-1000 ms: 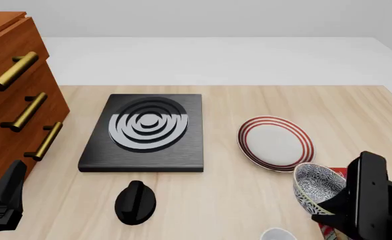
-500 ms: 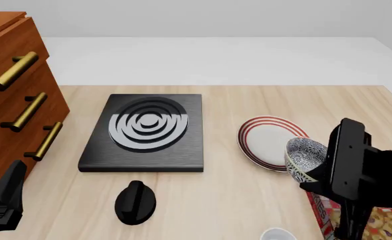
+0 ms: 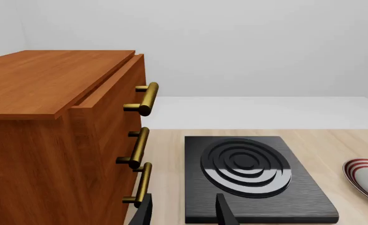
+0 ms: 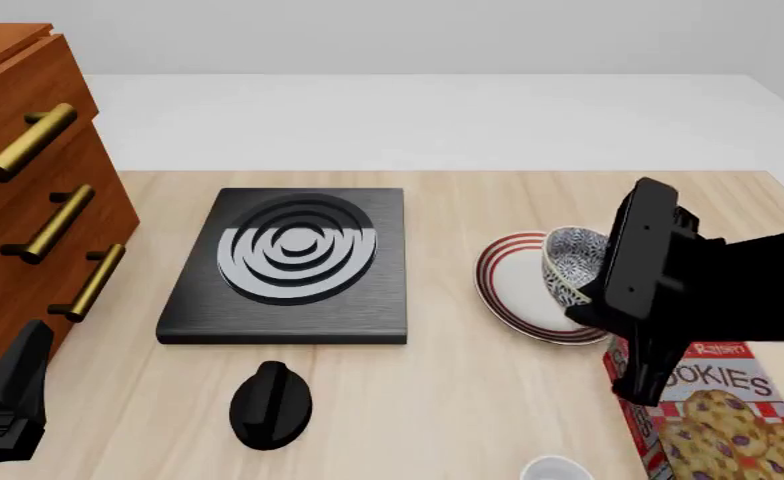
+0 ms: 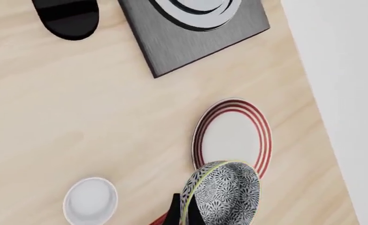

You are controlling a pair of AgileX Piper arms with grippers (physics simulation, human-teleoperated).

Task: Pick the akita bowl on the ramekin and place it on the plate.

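Your akita bowl (image 4: 572, 262) hangs over the plate (image 4: 515, 285). The burner (image 4: 292, 265) lies left of it. The ramekin (image 4: 556, 468) sits nearer you.

We see a pale wooden table (image 4: 432, 400) running back to a plain light-grey floor or wall; where one meets the other we cannot quite tell. At the left stands a reddish-brown wooden cabinet (image 4: 19, 180) with three brass drawer handles (image 4: 48, 226). The light is soft and even, with faint shadows.
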